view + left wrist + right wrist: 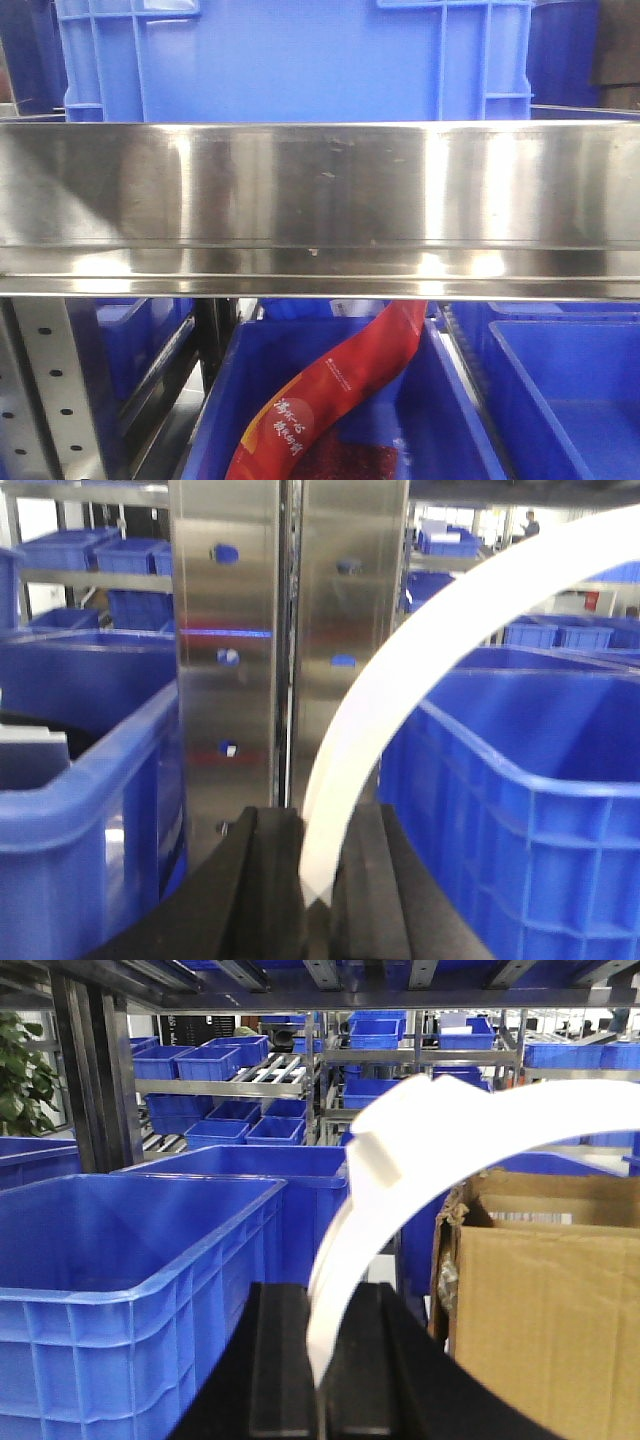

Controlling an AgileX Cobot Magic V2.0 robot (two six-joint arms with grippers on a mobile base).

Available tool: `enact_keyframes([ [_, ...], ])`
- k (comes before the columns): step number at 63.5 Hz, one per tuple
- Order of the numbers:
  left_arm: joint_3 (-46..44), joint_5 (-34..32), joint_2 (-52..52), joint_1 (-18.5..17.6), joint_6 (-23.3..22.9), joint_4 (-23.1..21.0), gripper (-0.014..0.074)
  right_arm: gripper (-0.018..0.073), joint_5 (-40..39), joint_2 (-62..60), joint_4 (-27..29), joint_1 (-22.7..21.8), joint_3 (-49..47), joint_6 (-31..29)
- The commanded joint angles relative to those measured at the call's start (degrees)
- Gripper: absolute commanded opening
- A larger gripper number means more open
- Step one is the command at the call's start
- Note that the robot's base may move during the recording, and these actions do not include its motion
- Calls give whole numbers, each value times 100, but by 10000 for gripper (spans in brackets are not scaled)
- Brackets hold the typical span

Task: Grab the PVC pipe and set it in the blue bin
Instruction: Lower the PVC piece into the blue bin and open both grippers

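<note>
steel shelf rail fills the front view; under it a lower bin holds a red packet — no arm or pipe shows. left wrist view: left fingers clenched on a pvc pipe arching up and away, a blue bin beside. right wrist view: right fingers grasp a second pvc pipe, its stepped tab showing — hidden in the left view. carrying step, i judge; next calls for clearing a bin rim, then letting go.
</note>
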Motion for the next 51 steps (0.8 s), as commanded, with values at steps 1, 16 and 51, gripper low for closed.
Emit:
enact_keyframes([
  [1,-87,-74,3,-36,-50,-8,-111,-162,112,296,47,63,-66,2],
  [16,-1049,328,330,-606,291,434,-111,-162,489,1253,47,756,-809,-300],
  [51,-4389,394,4292,-2063,291,417,-111,-162,334,4830,47,2475,-3583,-315],
])
